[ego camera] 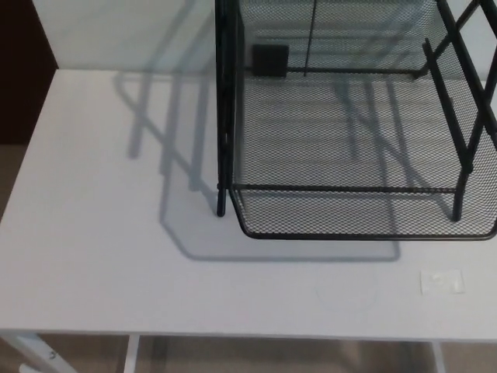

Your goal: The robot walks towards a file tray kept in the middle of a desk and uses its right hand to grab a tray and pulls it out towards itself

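There is one view only, from the robot's head; it looks steeply down and forward onto the white desk (101,256), close enough that the desk fills most of the picture; its near edge runs along the bottom; the black mesh file tray (349,155) is cut off at the top and right edges.

File tray (353,155) on desk (101,256), right of centre; small label (443,281) before it.
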Motion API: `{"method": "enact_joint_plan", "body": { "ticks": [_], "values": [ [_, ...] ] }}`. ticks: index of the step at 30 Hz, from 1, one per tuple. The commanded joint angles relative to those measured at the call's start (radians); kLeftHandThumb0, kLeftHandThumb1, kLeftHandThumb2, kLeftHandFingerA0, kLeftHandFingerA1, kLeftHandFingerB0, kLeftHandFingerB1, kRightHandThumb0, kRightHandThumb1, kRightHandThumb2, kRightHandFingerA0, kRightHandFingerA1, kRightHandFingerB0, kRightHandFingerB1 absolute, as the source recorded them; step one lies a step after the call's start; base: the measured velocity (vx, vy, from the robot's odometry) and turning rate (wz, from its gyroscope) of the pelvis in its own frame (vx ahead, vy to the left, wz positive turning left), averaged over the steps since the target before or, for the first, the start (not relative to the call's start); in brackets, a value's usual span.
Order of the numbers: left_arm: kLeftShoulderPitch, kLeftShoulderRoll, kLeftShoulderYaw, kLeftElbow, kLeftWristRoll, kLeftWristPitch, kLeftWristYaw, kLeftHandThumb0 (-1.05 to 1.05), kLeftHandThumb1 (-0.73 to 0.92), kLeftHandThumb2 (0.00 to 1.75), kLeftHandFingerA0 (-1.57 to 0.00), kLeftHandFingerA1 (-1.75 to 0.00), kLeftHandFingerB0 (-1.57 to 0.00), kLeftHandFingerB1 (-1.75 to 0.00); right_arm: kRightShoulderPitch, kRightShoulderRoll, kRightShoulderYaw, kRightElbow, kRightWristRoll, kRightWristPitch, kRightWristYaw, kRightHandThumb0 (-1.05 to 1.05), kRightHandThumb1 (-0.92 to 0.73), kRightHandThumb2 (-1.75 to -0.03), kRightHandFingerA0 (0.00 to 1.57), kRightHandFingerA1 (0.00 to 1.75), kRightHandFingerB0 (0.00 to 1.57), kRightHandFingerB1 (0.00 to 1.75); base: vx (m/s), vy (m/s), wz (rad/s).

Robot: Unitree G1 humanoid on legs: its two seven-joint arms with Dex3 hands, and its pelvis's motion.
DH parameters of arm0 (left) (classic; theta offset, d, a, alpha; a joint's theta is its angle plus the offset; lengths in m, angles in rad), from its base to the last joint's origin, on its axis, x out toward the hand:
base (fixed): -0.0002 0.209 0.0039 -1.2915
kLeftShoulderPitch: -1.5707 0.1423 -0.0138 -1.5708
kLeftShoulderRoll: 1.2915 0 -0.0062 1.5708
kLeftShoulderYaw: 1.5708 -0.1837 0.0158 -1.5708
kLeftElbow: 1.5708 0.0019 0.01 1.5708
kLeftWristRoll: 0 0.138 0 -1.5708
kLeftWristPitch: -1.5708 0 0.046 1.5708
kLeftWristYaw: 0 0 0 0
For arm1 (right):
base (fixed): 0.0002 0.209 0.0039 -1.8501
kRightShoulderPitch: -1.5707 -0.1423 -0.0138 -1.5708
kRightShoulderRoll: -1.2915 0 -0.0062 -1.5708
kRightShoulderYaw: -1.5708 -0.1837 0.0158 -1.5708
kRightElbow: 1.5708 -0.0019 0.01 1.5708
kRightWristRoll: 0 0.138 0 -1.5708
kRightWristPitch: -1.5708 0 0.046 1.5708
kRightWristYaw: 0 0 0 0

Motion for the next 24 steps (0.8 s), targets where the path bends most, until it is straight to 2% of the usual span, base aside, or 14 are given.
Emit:
{"method": "enact_joint_plan", "body": {
  "ticks": [1, 3, 4, 8, 9, 11, 12, 17, 18, 19, 21, 22, 23, 24],
  "values": [
    [0.011, 0.017, -0.001, -0.005, 0.018, -0.023, 0.011, -0.17, 0.53, 0.59, -0.51, -0.46, -0.40, -0.40, 0.008, -0.010, 0.002, -0.015, -0.008, 0.018, -0.005, -0.27, -0.68, -0.59, 0.44, 0.44, 0.43, 0.43, -0.09, -0.063, 0.06],
    [0.013, 0.019, 0.000, -0.008, 0.018, -0.017, 0.008, -0.17, 0.53, 0.59, -0.51, -0.46, -0.40, -0.40, 0.011, -0.007, 0.004, -0.013, -0.008, 0.012, -0.008, -0.27, -0.68, -0.59, 0.43, 0.45, 0.44, 0.43, 0.00, 0.000, 0.00],
    [0.013, 0.021, 0.001, -0.010, 0.017, -0.013, 0.004, -0.16, 0.54, 0.58, -0.51, -0.45, -0.41, -0.40, 0.012, -0.006, 0.007, -0.013, -0.009, 0.012, -0.006, -0.33, -0.63, -0.74, 0.40, 0.50, 0.41, 0.50, 0.00, 0.000, 0.00],
    [0.018, 0.025, 0.001, -0.019, 0.019, -0.010, 0.000, -0.16, 0.54, 0.58, -0.52, -0.46, -0.41, -0.40, 0.033, -0.005, 0.011, -0.048, -0.010, 0.019, -0.005, -0.33, -0.63, -0.73, 0.38, 0.49, 0.39, 0.48, 0.00, 0.000, 0.00],
    [0.023, 0.023, 0.000, -0.019, 0.018, -0.027, 0.002, -0.15, 0.54, 0.57, -0.53, -0.46, -0.41, -0.41, 0.044, -0.004, 0.013, -0.070, -0.013, 0.030, -0.005, -0.27, -0.68, -0.59, 0.38, 0.42, 0.40, 0.42, 0.00, 0.000, 0.00],
    [0.036, 0.016, -0.003, -0.028, 0.017, -0.034, 0.003, -0.14, 0.54, 0.57, -0.52, -0.46, -0.41, -0.40, 0.091, -0.006, 0.023, -0.167, -0.024, 0.072, 0.008, -0.26, -0.68, -0.60, 0.37, 0.42, 0.37, 0.41, 0.00, 0.000, 0.00],
    [0.037, 0.015, -0.004, -0.035, 0.016, -0.031, -0.002, -0.16, 0.53, 0.58, -0.51, -0.46, -0.40, -0.40, 0.130, -0.014, 0.035, -0.237, -0.025, 0.079, 0.031, -0.26, -0.48, -0.90, 0.28, 0.55, 0.20, 0.51, 0.00, 0.000, 0.00],
    [0.048, 0.024, -0.004, -0.080, 0.008, -0.022, -0.024, -0.15, 0.54, 0.58, -0.51, -0.47, -0.40, -0.41, 0.290, -0.030, 0.051, -0.495, 0.003, 0.154, 0.099, -0.27, -0.48, -0.91, 0.24, 0.53, 0.12, 0.48, 0.00, 0.000, 0.00],
    [0.046, 0.027, -0.007, -0.088, 0.010, -0.020, -0.029, -0.16, 0.54, 0.58, -0.51, -0.46, -0.40, -0.41, 0.348, -0.040, 0.047, -0.565, 0.005, 0.133, 0.094, -0.29, -0.48, -0.92, 0.23, 0.53, 0.12, 0.48, 0.00, 0.000, 0.00],
    [0.048, 0.027, -0.006, -0.105, 0.009, -0.014, -0.032, -0.17, 0.53, 0.58, -0.51, -0.47, -0.41, -0.41, 0.401, -0.047, 0.038, -0.619, 0.005, 0.091, 0.074, -0.37, -0.64, -0.70, 0.28, 0.44, 0.22, 0.41, 0.00, 0.000, 0.00],
    [0.066, 0.037, -0.009, -0.157, 0.020, -0.003, -0.033, -0.18, 0.51, 0.59, -0.52, -0.47, -0.41, -0.41, 0.537, -0.061, 0.003, -0.751, -0.007, -0.007, 0.022, -0.28, -0.46, -0.89, 0.26, 0.55, 0.19, 0.51, 0.00, 0.000, 0.00],
    [0.072, 0.037, -0.009, -0.168, 0.021, 0.001, -0.034, -0.18, 0.51, 0.59, -0.52, -0.47, -0.41, -0.41, 0.576, -0.067, -0.009, -0.789, -0.014, -0.037, 0.008, -0.28, -0.46, -0.89, 0.26, 0.55, 0.19, 0.51, 0.00, 0.000, 0.00],
    [0.074, 0.038, -0.009, -0.175, 0.017, 0.003, -0.041, -0.17, 0.52, 0.58, -0.51, -0.47, -0.41, -0.41, 0.657, -0.082, -0.043, -0.868, -0.049, -0.116, -0.032, -0.28, -0.64, -0.58, 0.39, 0.45, 0.34, 0.41, 0.00, 0.000, 0.00],
    [0.072, 0.037, -0.009, -0.174, 0.016, 0.000, -0.041, -0.16, 0.52, 0.58, -0.51, -0.47, -0.41, -0.41, 0.706, -0.093, -0.074, -0.915, -0.048, -0.171, -0.039, -0.27, -0.63, -0.58, 0.41, 0.46, 0.35, 0.42, 0.00, 0.000, 0.00]
  ]
}}
